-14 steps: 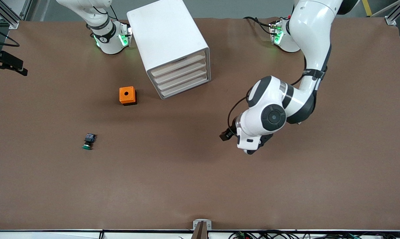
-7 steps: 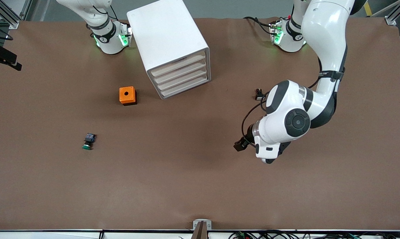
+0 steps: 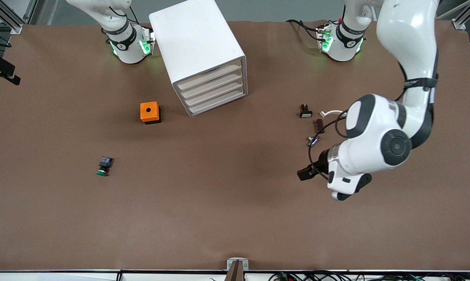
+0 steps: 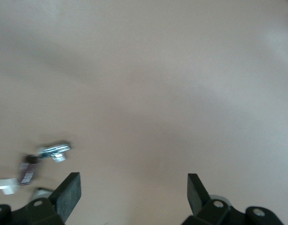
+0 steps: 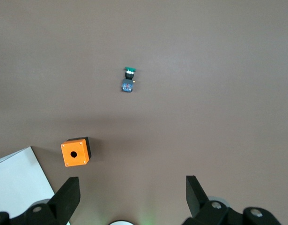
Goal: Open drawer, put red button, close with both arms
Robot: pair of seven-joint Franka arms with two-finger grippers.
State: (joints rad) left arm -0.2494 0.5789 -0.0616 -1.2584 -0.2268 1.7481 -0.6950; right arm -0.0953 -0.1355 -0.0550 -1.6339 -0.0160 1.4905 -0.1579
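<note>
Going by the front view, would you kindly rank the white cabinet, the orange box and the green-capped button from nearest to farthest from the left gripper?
Measured from the left gripper, open over bare table:
1. White cabinet, toward the robots' bases, mid-table.
2. Orange box, beside the cabinet, toward the right arm's end.
3. Green-capped button, farthest toward the right arm's end, nearer the front camera.

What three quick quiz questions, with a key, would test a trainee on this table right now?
1. Fill in: the left gripper, over bare table beside small loose parts, and the right gripper, high up looking down on the orange box, both have jaws ___.
2. True or false: all four drawers of the cabinet are shut.
3. Which lies nearest the front camera? A orange box; B green-capped button; C cabinet.
Key: 1 open; 2 true; 3 B.
</note>
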